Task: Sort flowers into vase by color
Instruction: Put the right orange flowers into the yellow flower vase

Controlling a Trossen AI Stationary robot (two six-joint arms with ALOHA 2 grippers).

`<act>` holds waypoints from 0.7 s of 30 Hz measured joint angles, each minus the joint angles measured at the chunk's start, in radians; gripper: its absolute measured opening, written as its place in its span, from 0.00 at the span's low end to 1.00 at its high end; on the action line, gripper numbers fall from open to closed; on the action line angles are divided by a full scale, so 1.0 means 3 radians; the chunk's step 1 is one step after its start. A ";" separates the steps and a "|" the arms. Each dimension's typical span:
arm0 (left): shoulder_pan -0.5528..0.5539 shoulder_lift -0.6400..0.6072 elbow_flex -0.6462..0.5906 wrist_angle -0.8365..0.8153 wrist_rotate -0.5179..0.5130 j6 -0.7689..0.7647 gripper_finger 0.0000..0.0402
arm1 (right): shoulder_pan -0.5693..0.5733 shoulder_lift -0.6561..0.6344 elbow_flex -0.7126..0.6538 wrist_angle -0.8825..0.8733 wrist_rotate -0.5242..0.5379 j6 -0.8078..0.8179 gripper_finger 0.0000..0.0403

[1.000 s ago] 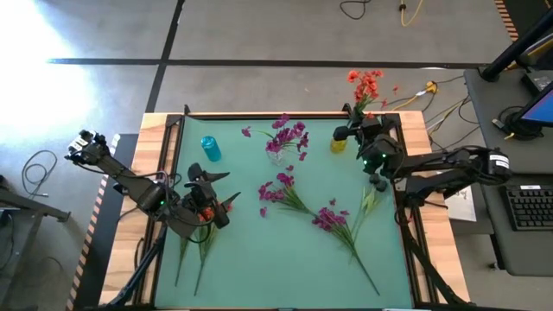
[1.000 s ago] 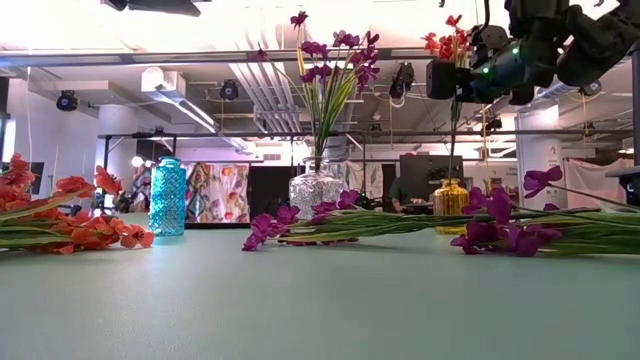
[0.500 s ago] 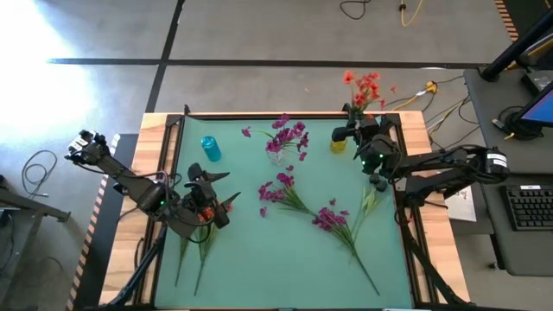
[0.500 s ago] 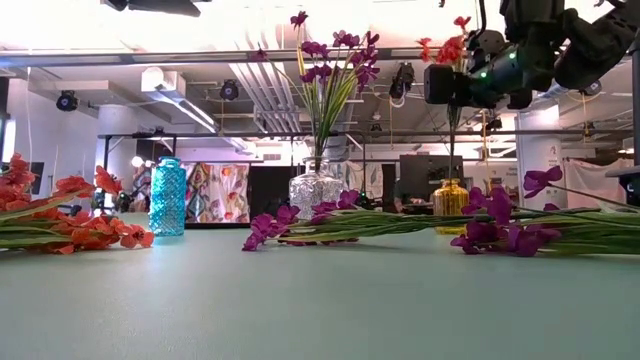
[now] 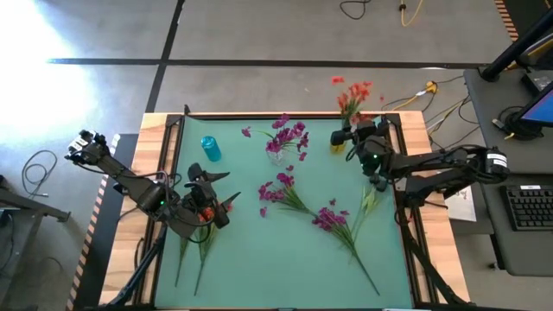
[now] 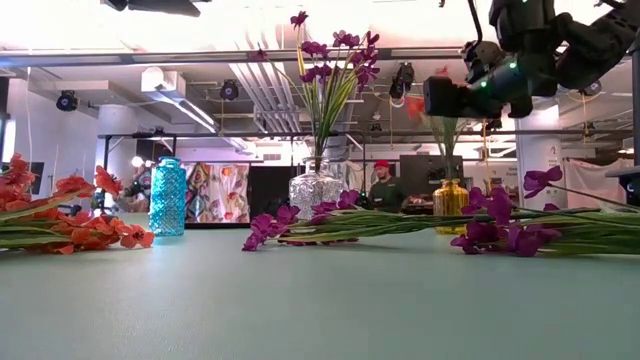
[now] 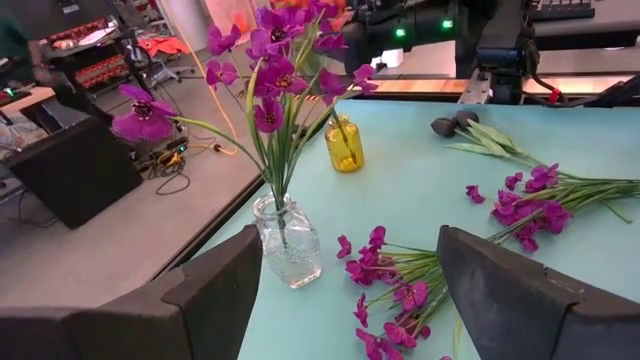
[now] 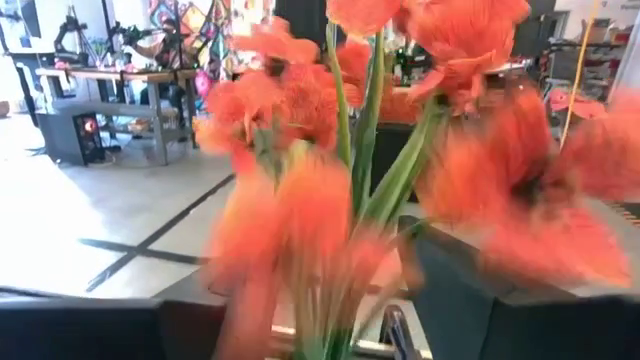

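Counter (image 5: 259, 250): a smooth matte teal mat is being carried inside a pale wooden rim.
Yellow vase (image 5: 338, 145): a small amber glass bottle, taken as the landmark, is standing at the far right part of the mat.
Orange-red flowers (image 5: 350, 93): a ruffled fabric cluster on green stems is being let go with its stems in the yellow vase, leaning outward past the counter edge.
Right gripper (image 5: 348, 136): its fingers are opening around the orange-red stems just above the yellow vase's neck.
Clear vase (image 5: 276, 154): a faceted glass jar, left of the yellow vase, is holding upright magenta flowers (image 5: 288, 134).
Blue vase (image 5: 210, 149): a ribbed turquoise bottle is standing farther left of the yellow vase, beyond the clear one.
Loose magenta sprays (image 5: 281, 193): two bunches are lying flat, nearer than the yellow vase.
Left gripper (image 5: 212, 199): it is hovering far left of the yellow vase over a second orange-red bunch (image 6: 70, 225); its fingers are spread apart.
Low view only: a person (image 6: 381, 185) is being shown in the room behind the yellow vase.
Right wrist view only: blurred orange petals are filling the frame.
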 joint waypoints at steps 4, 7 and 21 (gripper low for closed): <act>0.0001 0.0000 0.0000 0.0000 0.0000 0.0000 0.71 | 0.0064 -0.0008 0.0000 -0.0125 -0.0001 0.0030 0.54; 0.0001 0.0000 0.0000 0.0001 0.0000 0.0000 0.71 | 0.0127 -0.0064 0.0000 -0.0244 0.0000 0.0073 0.58; 0.0001 0.0000 0.0000 0.0003 0.0001 -0.0010 0.71 | 0.0512 -0.0649 0.0000 -0.1724 -0.0270 0.1230 0.68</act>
